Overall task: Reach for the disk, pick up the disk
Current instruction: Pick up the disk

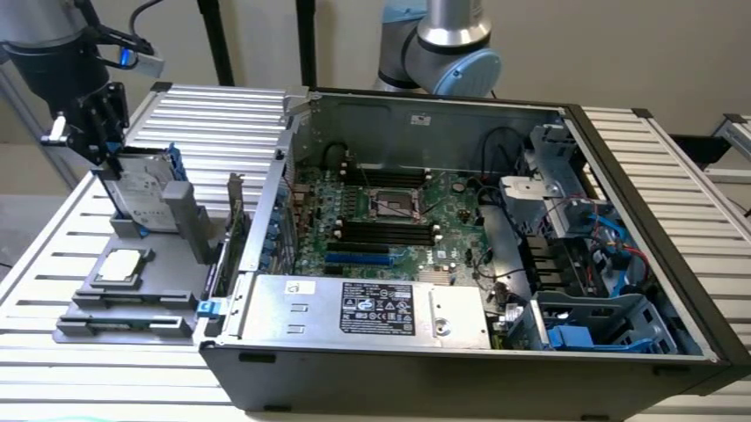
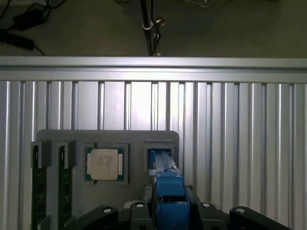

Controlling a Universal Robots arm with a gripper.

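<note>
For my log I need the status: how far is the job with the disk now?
Done: the reach, since the gripper is at the top edge of the disk. In hand: the grasp, but I cannot tell if it holds. Left: the lift, because the disk stands upright in its grey holder.

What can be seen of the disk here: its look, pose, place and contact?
The disk is a flat silver-grey drive, metal by its look, with a white printed label and bright blue plastic rails along its edges. It stands on edge, roughly upright, in a slot of the grey holder on the slatted table, to the exterior view's left of the open computer case. The gripper is at its upper edge.
</note>
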